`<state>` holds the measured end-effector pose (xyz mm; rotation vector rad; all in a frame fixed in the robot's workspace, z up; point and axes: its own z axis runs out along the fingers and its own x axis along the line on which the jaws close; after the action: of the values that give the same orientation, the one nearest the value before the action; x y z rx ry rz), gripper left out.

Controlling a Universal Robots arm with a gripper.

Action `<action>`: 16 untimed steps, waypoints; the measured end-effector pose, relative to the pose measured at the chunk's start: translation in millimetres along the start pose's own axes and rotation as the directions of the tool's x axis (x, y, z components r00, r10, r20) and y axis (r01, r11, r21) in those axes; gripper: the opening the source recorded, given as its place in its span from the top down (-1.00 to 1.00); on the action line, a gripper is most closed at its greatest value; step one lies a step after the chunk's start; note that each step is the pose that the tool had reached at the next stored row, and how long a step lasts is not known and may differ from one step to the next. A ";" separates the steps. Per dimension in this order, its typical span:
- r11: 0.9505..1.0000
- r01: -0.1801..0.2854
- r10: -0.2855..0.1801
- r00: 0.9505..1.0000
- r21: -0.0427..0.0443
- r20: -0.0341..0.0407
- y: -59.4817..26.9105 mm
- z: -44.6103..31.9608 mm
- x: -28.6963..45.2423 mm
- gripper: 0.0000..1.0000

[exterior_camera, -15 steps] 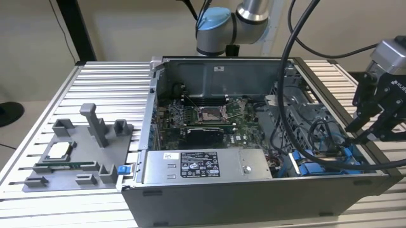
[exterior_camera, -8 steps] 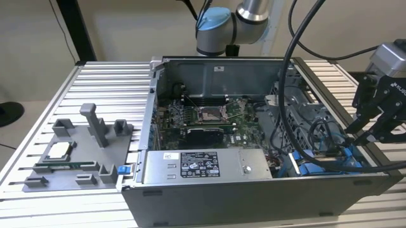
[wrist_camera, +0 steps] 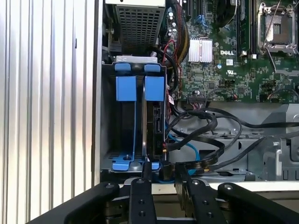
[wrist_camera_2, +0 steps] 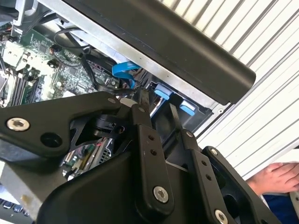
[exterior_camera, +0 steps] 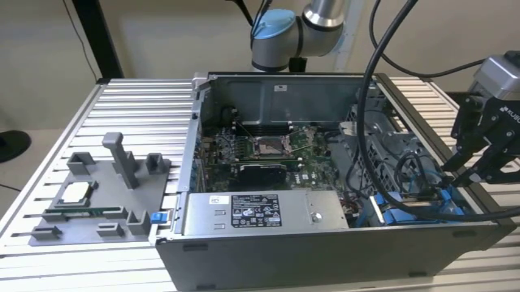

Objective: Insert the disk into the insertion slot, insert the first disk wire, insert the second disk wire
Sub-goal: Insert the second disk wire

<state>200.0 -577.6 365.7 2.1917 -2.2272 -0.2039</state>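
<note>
The insertion slot (wrist_camera: pixel 126 88), a drive bay with blue rails and tabs, sits at the open case's front corner on the exterior view's right (exterior_camera: pixel 410 210). In the first wrist view the disk (wrist_camera: pixel 154 126) stands on edge in one of the bay's two places, showing its dark side and bright silver edge; the place beside it looks empty. My gripper (wrist_camera: pixel 162 173) hovers just above the bay's end, in line with the disk. Its fingers (wrist_camera_2: pixel 142 105) are apart with nothing seen between the tips (exterior_camera: pixel 461 175). A blue wire (wrist_camera: pixel 189 147) and black wires (wrist_camera: pixel 205 121) loop right beside the disk.
The grey power-supply box (exterior_camera: pixel 260 213) lies along the case's front wall and the processor socket (exterior_camera: pixel 268 146) sits mid-board. A grey fixture plate (exterior_camera: pixel 97 194) with parts rests on the slatted table at the exterior view's left. A person's hand (wrist_camera_2: pixel 275 179) shows beyond the case.
</note>
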 end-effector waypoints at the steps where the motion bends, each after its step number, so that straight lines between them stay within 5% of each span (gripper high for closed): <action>1: 1.000 0.000 0.000 1.000 0.000 0.000 0.0 0.3 0.0 -1.00; 16: 1.000 0.000 0.000 1.000 0.000 0.000 -0.6 6.2 0.4 -1.00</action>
<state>200.0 -577.6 359.5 2.1915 -2.2272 -0.2037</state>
